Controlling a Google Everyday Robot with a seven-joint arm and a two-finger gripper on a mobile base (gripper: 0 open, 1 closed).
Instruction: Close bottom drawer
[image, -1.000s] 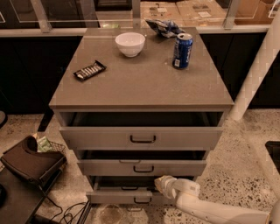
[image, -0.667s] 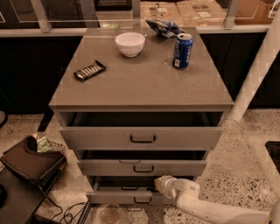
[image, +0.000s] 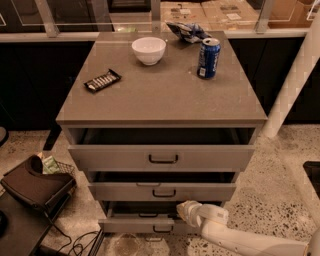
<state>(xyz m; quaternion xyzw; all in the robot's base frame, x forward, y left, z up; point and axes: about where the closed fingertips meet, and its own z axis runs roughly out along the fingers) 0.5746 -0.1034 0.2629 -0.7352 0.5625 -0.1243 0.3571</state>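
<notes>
The gripper (image: 186, 212) hangs in front of the right part of the bottom drawer (image: 127, 225) and covers that end of its front, and its white arm (image: 250, 244) runs out at the lower right corner. The inside of the top drawer (image: 110, 157) is lost in shadow. The print on the blue can (image: 208, 58) and on the dark wrapped bar (image: 102, 80) cannot be read.

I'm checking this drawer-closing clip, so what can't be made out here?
Camera view:
- Gripper at the bottom drawer: whether they touch cannot be told.
- Drawer insides: dark shadow hides them.
- Arm: cut off at the bottom-right corner.
- Candy bar wording: too small to read.
</notes>
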